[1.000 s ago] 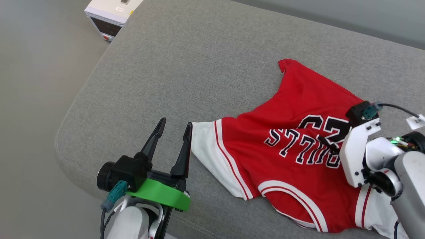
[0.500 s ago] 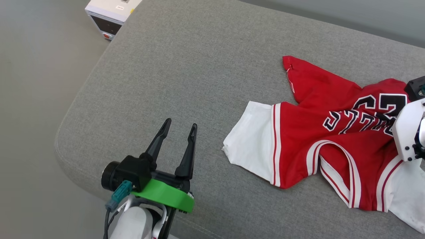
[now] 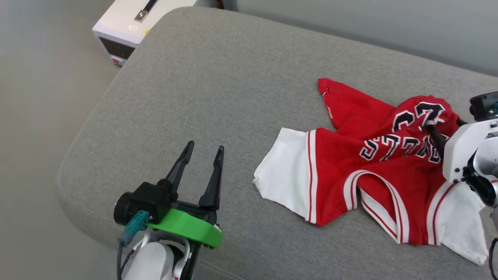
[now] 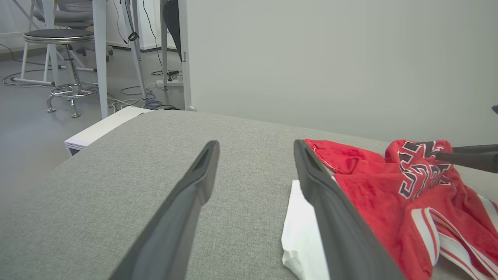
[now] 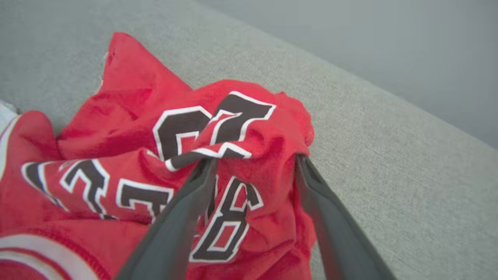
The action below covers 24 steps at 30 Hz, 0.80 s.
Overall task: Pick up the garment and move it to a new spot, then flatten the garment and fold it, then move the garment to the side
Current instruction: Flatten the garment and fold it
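The garment [image 3: 373, 171] is a red jersey with white sleeves, striped trim and black lettering. It lies crumpled on the right half of a grey cushion [image 3: 218, 85]. My right gripper [image 3: 443, 125] pokes into a raised bunch of it at the number. In the right wrist view the gripper [image 5: 255, 157] has its fingers spread wide, with a wad of the red garment [image 5: 116, 163] between them. My left gripper [image 3: 205, 147] stands open over bare cushion, left of the white sleeve. In the left wrist view the gripper [image 4: 255, 146] has the garment [image 4: 389, 186] to its right.
A white box [image 3: 124, 31] sits on the floor past the cushion's far left corner. The cushion's rounded edge drops to grey floor on the left. A stool [image 4: 58, 37] and table legs stand farther back. A plain wall rises behind the cushion.
The garment has slid right across the cushion with my right gripper and bunched up at the number. The head camera has shifted. My left gripper stays open in much the same place.
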### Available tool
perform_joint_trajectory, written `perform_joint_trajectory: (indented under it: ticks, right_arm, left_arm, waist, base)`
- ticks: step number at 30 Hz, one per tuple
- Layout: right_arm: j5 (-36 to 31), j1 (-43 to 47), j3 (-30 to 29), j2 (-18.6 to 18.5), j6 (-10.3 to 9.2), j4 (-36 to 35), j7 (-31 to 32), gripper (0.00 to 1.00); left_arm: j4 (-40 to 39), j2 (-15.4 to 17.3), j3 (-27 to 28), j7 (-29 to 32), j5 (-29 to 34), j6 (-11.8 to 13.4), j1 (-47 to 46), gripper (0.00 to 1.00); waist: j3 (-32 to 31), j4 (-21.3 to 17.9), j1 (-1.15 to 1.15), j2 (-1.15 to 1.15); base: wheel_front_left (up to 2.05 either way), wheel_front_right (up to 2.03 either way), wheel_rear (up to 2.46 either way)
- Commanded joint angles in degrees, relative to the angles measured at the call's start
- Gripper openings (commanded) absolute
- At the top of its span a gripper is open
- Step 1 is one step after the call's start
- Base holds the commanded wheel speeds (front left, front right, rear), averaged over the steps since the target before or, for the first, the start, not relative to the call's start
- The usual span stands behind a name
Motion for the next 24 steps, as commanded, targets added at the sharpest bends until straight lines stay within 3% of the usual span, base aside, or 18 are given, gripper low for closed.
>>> perform_joint_trajectory:
  ticks: [1,13,24]
  right_arm:
    - [0.8,1.2,-1.0,0.4,-0.05,-1.6,-3.1,1.00]
    - [0.2,14.6,-13.5,8.6,-0.05,-14.6,-23.8,1.00]
    - [-5.6,28.2,-18.7,19.5,-0.05,-25.3,-29.2,1.00]
  left_arm:
    - [-0.1,0.2,0.4,-0.3,-0.8,-0.2,0.1,1.00]
    - [-0.3,1.0,3.1,-0.3,-2.6,-0.2,2.2,1.00]
    - [1.0,1.8,4.1,-0.3,-4.1,-0.2,4.9,1.00]
  waist:
    - [-2.4,-2.7,0.00,0.00]
    - [-7.2,-10.6,0.00,0.00]
    - [-8.0,-16.4,0.00,0.00]
  base:
    - [0.00,0.00,0.00]
    - [0.00,0.00,0.00]
    - [0.00,0.00,0.00]
